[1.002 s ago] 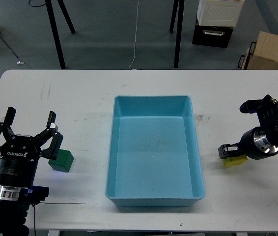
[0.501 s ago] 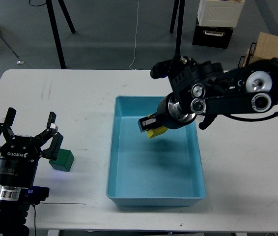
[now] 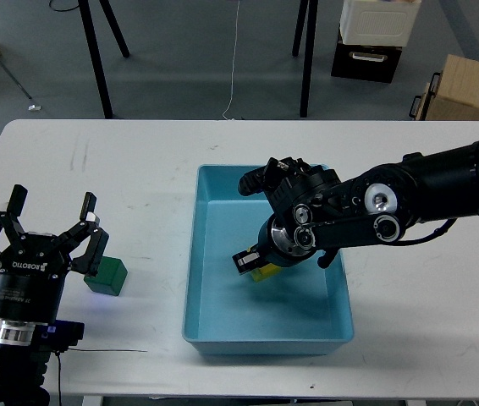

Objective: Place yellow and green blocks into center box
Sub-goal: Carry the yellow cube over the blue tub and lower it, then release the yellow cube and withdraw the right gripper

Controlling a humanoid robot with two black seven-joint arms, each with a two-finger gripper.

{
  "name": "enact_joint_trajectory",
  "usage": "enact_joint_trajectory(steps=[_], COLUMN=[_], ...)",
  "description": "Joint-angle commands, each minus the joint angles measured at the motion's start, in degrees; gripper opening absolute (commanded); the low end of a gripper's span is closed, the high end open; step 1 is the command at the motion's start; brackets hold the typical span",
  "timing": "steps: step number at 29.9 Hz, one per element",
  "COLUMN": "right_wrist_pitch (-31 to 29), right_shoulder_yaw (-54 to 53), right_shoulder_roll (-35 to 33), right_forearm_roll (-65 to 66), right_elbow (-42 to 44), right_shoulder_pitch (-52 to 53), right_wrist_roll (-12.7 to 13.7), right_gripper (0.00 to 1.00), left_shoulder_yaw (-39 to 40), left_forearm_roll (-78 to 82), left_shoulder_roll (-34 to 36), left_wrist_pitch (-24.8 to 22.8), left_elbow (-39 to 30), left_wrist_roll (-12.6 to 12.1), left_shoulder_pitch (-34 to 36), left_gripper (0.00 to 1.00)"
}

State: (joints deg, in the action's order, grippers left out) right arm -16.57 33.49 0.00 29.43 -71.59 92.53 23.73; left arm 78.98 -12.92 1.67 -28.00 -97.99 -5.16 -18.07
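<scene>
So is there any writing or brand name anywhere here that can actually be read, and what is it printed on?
"ROBOTIQ": white letters on the black body of the left pincer.
The right pincer, low inside the blue box with the yellow block, shows no readable text.
The green block and the white table bear no writing.

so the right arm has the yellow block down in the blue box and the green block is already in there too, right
Not quite. The green block is not in the blue box; it sits on the table by the left gripper. The head view shows this. The right gripper does have the yellow block down in the box.
</scene>
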Motion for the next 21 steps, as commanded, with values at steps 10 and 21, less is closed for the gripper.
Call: enact_joint_trajectory(steps=[10,21], right_wrist_pitch=[-0.1,-0.1], right_shoulder_yaw=[-13.9,-40.8], right_shoulder_roll=[-4.2,-24.2], right_forearm_roll=[-11.7,-44.2], right_elbow=[13.7,17.5], right_shoulder_pitch=[1.9,-6.8], right_wrist_roll=[-0.3,-11.3], right_gripper=[1.0,1.0], left_shoulder_yaw=[-0.1,-0.1], left_forearm_roll=[0.0,0.0], left_shoulder_roll=[0.1,0.3], left_wrist_pitch=[0.0,0.0], left_elbow=[0.2,0.5], left_wrist_roll=[-0.1,-0.6], left_shoulder_pitch=[0.3,2.8], left_gripper=[1.0,1.0])
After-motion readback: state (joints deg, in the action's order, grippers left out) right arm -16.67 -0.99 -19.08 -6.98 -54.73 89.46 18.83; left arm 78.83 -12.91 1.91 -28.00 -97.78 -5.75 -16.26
